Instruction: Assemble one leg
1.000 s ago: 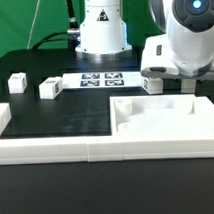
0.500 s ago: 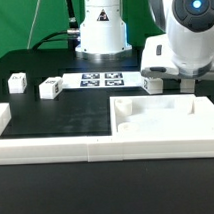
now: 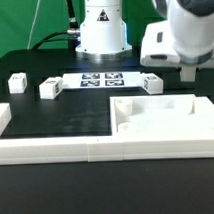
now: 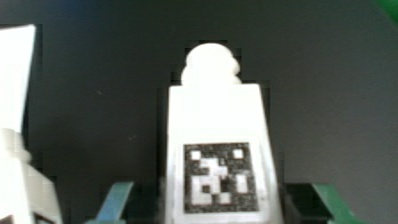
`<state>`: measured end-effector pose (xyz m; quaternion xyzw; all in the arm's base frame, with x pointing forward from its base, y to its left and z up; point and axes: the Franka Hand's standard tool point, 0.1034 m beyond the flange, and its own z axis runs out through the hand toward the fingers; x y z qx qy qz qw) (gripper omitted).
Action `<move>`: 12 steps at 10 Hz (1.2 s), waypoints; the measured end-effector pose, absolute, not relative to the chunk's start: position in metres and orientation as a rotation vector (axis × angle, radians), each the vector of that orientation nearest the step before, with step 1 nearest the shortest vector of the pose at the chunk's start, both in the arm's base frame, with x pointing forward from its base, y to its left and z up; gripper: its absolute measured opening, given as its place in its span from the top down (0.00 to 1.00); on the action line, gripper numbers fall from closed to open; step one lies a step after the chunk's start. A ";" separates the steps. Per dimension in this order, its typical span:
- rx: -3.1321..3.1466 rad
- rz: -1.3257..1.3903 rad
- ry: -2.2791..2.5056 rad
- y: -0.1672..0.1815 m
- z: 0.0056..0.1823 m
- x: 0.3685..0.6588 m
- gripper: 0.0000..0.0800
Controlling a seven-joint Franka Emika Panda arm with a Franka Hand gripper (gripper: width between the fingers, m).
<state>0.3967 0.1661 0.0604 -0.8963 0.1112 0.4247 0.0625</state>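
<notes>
Three white legs with marker tags lie on the black table in the exterior view: one (image 3: 15, 82) at the far left, one (image 3: 49, 89) beside it, and one (image 3: 151, 84) near the marker board's right end. My gripper (image 3: 180, 76) hangs just to the right of and above that third leg. In the wrist view a leg (image 4: 215, 120) with its tag facing the camera is held off the mat between my green-tipped fingers (image 4: 118, 200). Dark finger pads press on both sides, so the gripper (image 4: 219, 205) is closed on it.
The marker board (image 3: 99, 79) lies at the back middle. The large white tray-like part (image 3: 166, 121) with raised rim stands at the front right. A long white rail (image 3: 56, 149) runs along the front. A white edge (image 4: 15, 100) shows at the wrist view's side.
My gripper has risen and shifted slightly to the exterior view's right. The leg beside it and the other legs on the table have not moved.
</notes>
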 end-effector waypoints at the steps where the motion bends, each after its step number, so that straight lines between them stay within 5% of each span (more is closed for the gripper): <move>1: -2.712 1.277 0.337 0.166 0.062 0.398 0.64; 7: -2.874 0.829 0.353 0.173 0.056 0.411 0.64; 12: -3.008 0.309 0.271 0.150 0.082 0.425 0.64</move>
